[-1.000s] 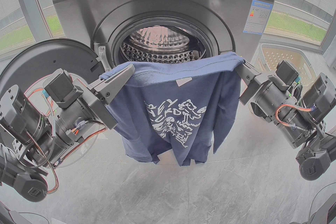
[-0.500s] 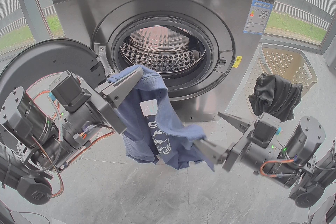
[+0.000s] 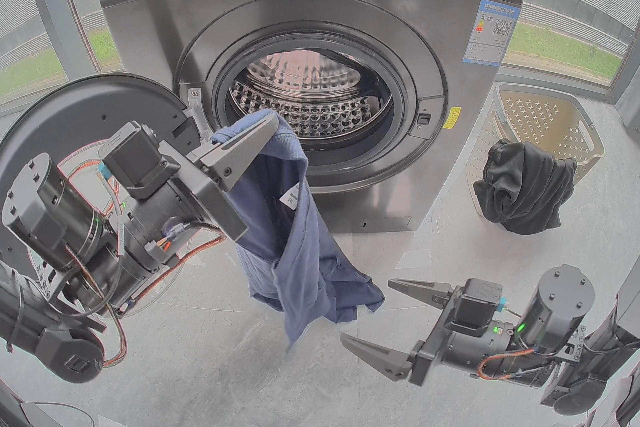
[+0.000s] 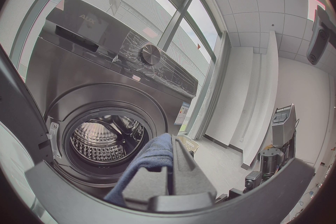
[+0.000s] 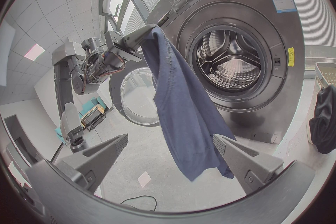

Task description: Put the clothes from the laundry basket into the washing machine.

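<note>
Blue shirt (image 3: pixel 300 255) is pinched by left hand (image 3: pixel 267 123), right hand (image 3: pixel 368 309) held wide; its hanging end dangles freely in front of washing machine (image 3: pixel 400 15).

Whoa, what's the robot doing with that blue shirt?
It's loading laundry. The left gripper is pinching a blue shirt by one edge, so it dangles in front of the washing machine, whose door is open. The shirt isn't in the drum yet. The right gripper is open, low beside the shirt's bottom end, holding nothing. A black garment hangs over the rim of the laundry basket on the machine's right.
</note>
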Available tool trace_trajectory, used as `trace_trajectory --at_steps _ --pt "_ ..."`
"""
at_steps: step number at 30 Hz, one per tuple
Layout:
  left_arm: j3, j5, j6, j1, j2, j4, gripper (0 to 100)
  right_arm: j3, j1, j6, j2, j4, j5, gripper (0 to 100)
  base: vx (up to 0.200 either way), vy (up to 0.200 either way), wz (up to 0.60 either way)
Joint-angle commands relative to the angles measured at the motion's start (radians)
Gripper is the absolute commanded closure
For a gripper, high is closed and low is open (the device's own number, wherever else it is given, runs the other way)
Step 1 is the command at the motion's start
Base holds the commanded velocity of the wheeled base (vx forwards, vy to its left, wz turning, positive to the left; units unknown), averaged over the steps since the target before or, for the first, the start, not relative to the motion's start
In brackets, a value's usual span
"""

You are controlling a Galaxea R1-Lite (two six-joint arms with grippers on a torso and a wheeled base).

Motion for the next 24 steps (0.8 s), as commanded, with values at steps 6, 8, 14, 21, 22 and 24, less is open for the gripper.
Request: trace_trajectory --at_steps 6,8,14,21,22,24 --pt "-0.004 -0.006 -0.002 -0.008 -0.029 -0.003 100 -0.244 -0.111 -0.005 0.229 -0.001 -0.009 0 0.000 0.000 0.00" --pt "-0.009 -0.006 -0.002 -0.008 -0.033 -0.003 100 -0.327 -0.124 -0.007 0.289 0.001 -0.009 0 0.000 0.000 0.00" --pt "-0.020 -0.006 -0.004 -0.008 -0.045 -0.003 100 -0.442 -0.107 -0.011 0.373 0.015 -0.011 0 0.000 0.000 0.00" --pt "-0.018 -0.006 -0.004 -0.013 -0.043 -0.003 100 -0.527 -0.053 -0.022 0.435 0.015 -0.009 0 0.000 0.000 0.00" --pt "-0.018 -0.006 -0.004 -0.013 -0.043 -0.003 100 -0.540 -0.044 -0.023 0.441 0.016 -0.009 0 0.000 0.000 0.00" --pt "-0.018 -0.006 -0.004 -0.013 -0.043 -0.003 100 -0.565 -0.036 -0.023 0.454 0.018 -0.009 0 0.000 0.000 0.00"
